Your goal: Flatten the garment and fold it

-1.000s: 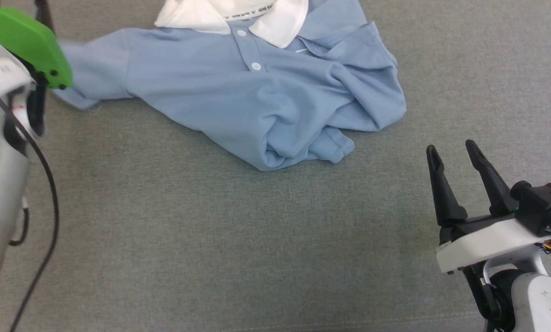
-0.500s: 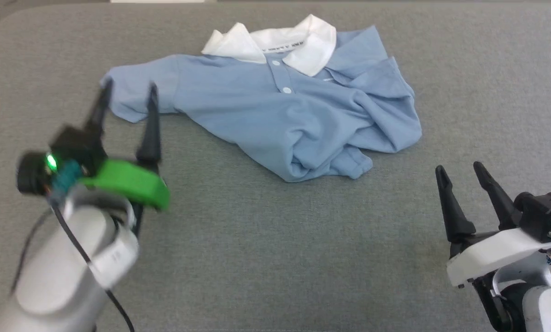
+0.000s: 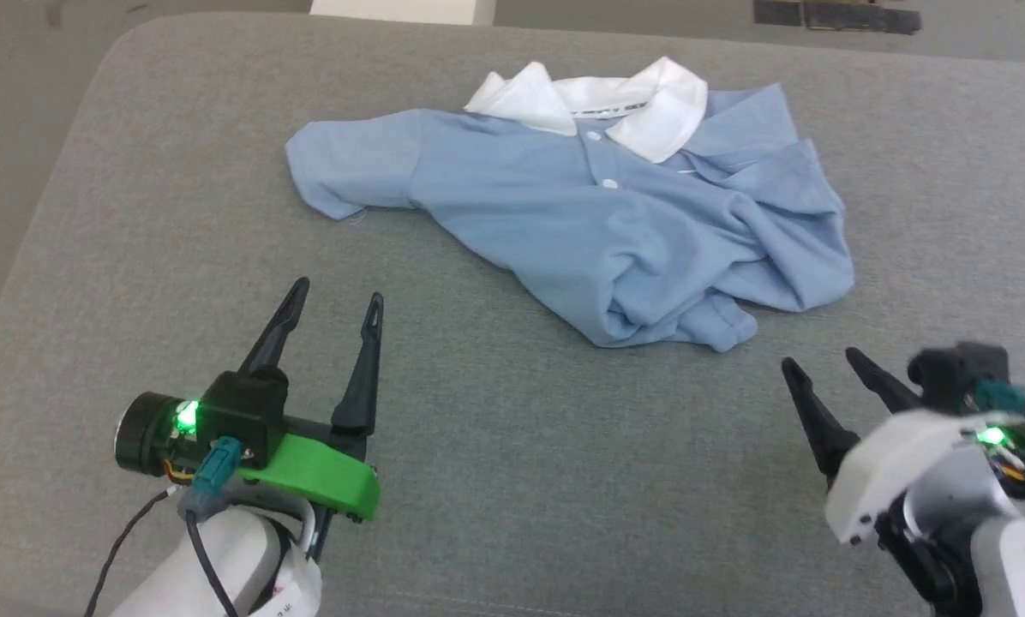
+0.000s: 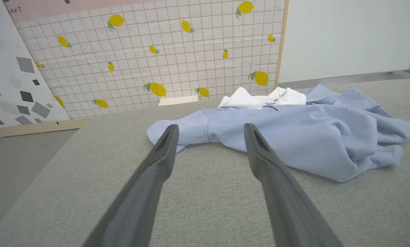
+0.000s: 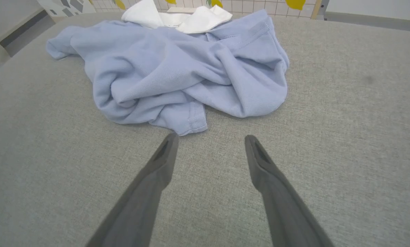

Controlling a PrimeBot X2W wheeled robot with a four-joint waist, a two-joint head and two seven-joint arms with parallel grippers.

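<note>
Left gripper [image 3: 339, 291] has pulled back from the sleeve to my lower left; the head has shifted too. It and the right gripper [image 3: 819, 358] are spread and empty. The garment [image 3: 615, 214] lies crumpled on the grey surface [image 3: 478, 480], collar far, hem bunched nearest my right. Best next move, I judge: pinch the hem low and draw it out gently.

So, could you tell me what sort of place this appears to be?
Probably a staged test area rather than a real home: a lemon-print tiled backdrop board stands beside a grey-speckled board, and the blue polo shirt lies on a broad grey fabric-covered surface.
</note>
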